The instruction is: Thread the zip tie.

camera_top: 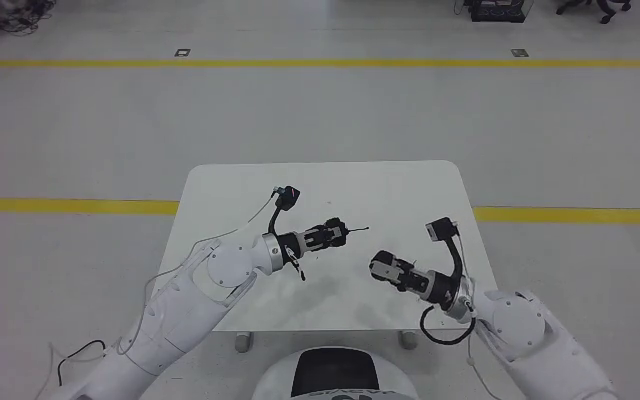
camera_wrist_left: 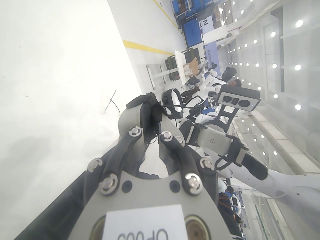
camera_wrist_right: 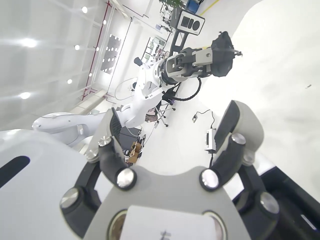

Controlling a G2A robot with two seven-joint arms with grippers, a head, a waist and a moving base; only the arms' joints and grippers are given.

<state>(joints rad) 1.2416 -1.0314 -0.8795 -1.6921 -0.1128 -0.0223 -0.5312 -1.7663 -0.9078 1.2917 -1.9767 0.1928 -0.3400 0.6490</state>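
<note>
The black zip tie (camera_top: 357, 231) jutted from the tips of the left gripper (camera_top: 343, 234), which was clamped on it above the middle of the desk (camera_top: 400, 190). The right gripper (camera_top: 378, 264) hung near it, toward the desk's near edge, fingers spread wide and holding nothing.

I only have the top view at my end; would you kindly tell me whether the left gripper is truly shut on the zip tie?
Observer: Yes; the left wrist view shows the left gripper with its fingers pressed together on the zip tie.
Operator: Thank you. Is the right gripper holding anything?
Observer: No; the right wrist view shows the right gripper wide open, nothing between its fingers.
Operator: Does it face the other one?
Observer: Yes; the left gripper sits ahead of it in that view, the tie's thin end sticking out.
</note>
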